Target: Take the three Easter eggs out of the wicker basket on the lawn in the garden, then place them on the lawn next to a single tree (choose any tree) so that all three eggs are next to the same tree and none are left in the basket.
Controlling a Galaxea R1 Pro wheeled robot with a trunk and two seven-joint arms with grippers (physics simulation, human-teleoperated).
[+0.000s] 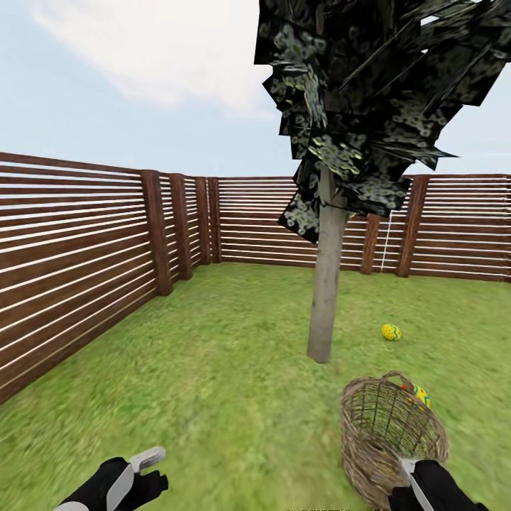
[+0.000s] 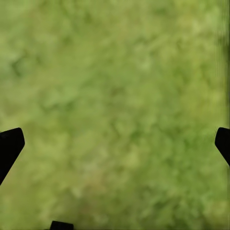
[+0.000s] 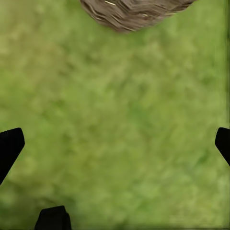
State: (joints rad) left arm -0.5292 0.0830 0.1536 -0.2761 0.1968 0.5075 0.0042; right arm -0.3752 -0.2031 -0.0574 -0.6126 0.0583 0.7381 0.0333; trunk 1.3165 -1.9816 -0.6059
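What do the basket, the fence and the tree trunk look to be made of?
The basket looks like brown open-weave wicker, matte, with grass showing through the gaps. The fence appears to be dark brown wood: horizontal slats between thick posts. The tree trunk reads as smooth pale grey-beige bark, though the render is coarse.

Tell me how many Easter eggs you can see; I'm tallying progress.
2. One egg lies on the lawn right of the tree; another shows at the wicker basket's far rim. A third may be hidden.
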